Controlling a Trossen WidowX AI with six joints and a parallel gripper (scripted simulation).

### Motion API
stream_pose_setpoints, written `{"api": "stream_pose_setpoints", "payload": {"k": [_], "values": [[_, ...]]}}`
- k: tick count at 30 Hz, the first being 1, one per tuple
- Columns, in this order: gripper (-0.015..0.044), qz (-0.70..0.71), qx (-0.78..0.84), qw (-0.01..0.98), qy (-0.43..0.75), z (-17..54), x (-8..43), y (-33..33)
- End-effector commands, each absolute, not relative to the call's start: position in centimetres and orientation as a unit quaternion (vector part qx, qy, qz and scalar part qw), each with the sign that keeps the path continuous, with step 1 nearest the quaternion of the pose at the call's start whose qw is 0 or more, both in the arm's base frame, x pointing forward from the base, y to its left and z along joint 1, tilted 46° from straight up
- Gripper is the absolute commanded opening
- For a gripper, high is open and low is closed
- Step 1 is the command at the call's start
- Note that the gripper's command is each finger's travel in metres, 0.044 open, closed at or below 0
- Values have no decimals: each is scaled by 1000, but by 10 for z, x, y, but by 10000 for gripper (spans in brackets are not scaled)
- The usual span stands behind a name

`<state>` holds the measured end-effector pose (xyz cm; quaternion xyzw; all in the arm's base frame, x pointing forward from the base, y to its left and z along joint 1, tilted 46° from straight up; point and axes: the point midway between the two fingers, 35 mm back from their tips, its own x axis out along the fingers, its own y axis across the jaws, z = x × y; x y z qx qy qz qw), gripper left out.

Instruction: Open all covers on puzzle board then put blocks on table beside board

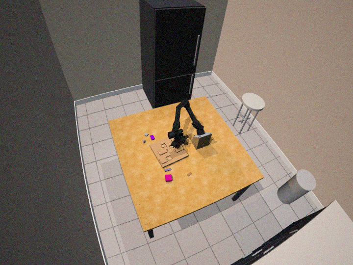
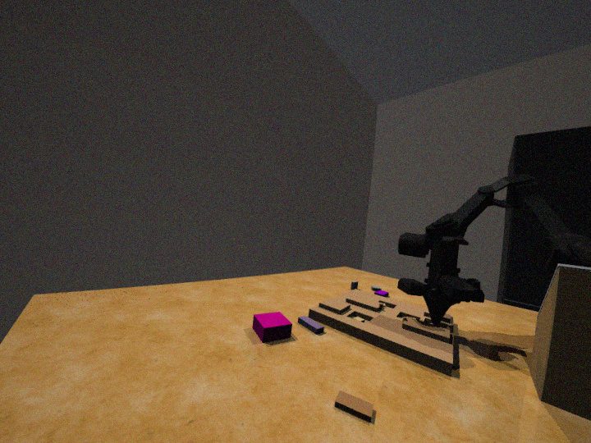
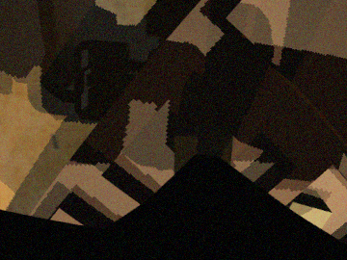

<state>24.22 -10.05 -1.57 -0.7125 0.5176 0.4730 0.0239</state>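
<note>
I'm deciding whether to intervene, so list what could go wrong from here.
- The closed gripper, low over the puzzle board, might snag a cover or shove the board.
- The lavender block lies close beside the board, so a shifted board could bump it.

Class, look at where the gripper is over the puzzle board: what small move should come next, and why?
Probably a short sideways nudge with the closed fingertips against the raised cover piece beneath them, rather than a grasp. The gripper is shut, its tips down at the raised pieces on the puzzle board. Whether that cover is already fully open cannot be told.
</note>
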Motion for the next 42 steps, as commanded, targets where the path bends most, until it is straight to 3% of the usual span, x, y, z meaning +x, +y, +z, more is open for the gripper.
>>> {"api": "stream_pose_setpoints", "payload": {"k": [1, 42], "values": [[0, 474, -712, 20, 517, -16, 241, -101], [0, 474, -712, 20, 517, -16, 243, -106]]}}
